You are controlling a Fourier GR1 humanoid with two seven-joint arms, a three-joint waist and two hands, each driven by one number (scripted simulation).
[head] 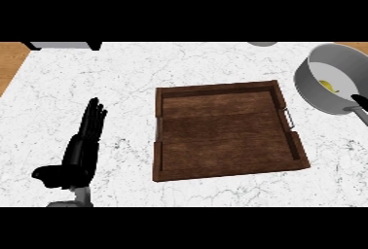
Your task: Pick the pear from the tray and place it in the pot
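The wooden tray point(224, 168) lies in the middle of the white marble counter, and nothing rests on its floor. A grey pot point(313, 90) stands at the upper right, its handle pointing toward the lower right. Inside it lies the yellow-green pear point(328, 86). My left hand point(82, 146) rests on the counter left of the tray, open, fingers straight and pointing away from me. Only a small black tip of my right hand point(358, 101) shows at the right edge, just over the pot's near rim; the rest is out of view.
A dark-edged grey object point(64, 45) sits at the counter's far left corner, and a small grey rounded thing point(263, 44) peeks in at the top. The counter's left edge point(16, 73) borders a wooden surface.
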